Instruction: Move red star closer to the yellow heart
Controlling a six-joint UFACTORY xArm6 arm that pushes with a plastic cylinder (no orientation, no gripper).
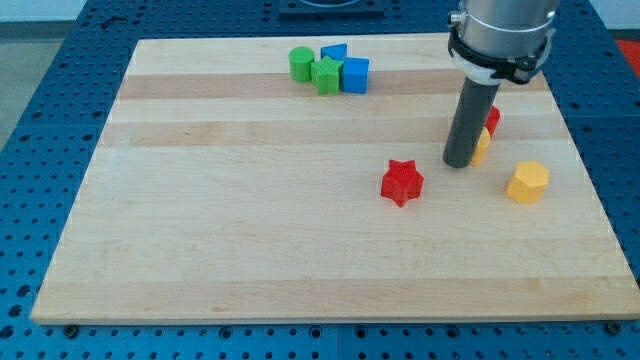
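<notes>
The red star (402,182) lies on the wooden board (250,220), right of centre. My tip (460,163) stands on the board just to the star's upper right, a short gap from it. Directly behind the rod, a yellow block (483,146) peeks out at its right side; it is mostly hidden and its shape cannot be made out. A red block (491,120) also shows partly behind the rod, above the yellow one.
A yellow hexagon-like block (527,182) lies to the right of the star. At the view's top a cluster holds a green cylinder (300,63), a green block (326,75), a blue block (354,75) and another blue block (334,53).
</notes>
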